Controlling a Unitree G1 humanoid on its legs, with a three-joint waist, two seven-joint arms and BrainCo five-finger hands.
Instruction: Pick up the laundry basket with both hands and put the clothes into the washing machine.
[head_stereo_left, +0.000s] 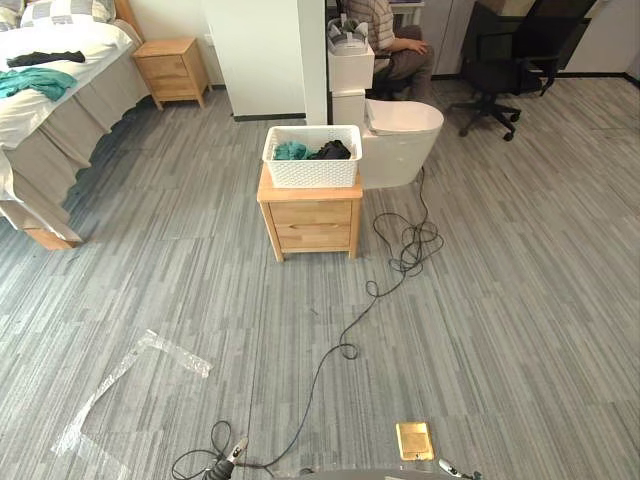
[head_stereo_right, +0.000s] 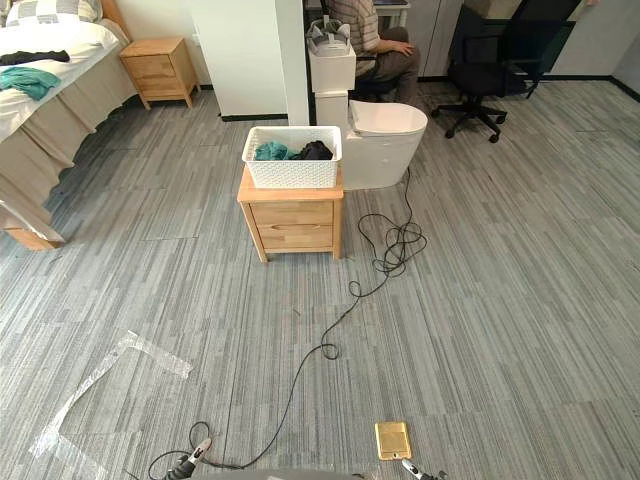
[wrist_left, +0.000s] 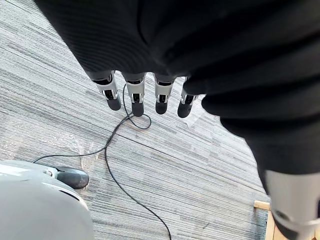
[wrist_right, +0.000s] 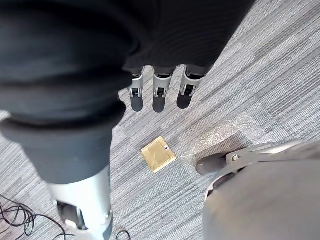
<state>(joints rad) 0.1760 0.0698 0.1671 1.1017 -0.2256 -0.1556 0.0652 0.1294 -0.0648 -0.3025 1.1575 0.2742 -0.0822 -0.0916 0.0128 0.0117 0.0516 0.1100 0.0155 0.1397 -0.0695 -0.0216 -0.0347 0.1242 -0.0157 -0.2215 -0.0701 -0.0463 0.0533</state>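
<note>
A white lattice laundry basket (head_stereo_left: 312, 170) stands on a small wooden bedside cabinet (head_stereo_left: 310, 222) a good way ahead in the middle of the room. Teal cloth (head_stereo_left: 290, 151) and dark cloth (head_stereo_left: 333, 151) lie inside it. Just behind the basket to the right stands a white rounded unit (head_stereo_left: 400, 140) with its lid closed. My left hand (wrist_left: 136, 95) hangs over the grey floor with straight fingers and holds nothing. My right hand (wrist_right: 160, 95) hangs the same way, open, above a brass floor plate (wrist_right: 158, 155). Both hands are far from the basket.
A bed (head_stereo_left: 50, 80) with clothes on it fills the far left, with a second wooden cabinet (head_stereo_left: 172, 70) beside it. A white pillar (head_stereo_left: 270, 55) rises behind the basket. A person (head_stereo_left: 395, 45) sits beyond the white unit, near a black office chair (head_stereo_left: 500, 60). Clear tape (head_stereo_left: 130, 370) lies on the floor.
</note>
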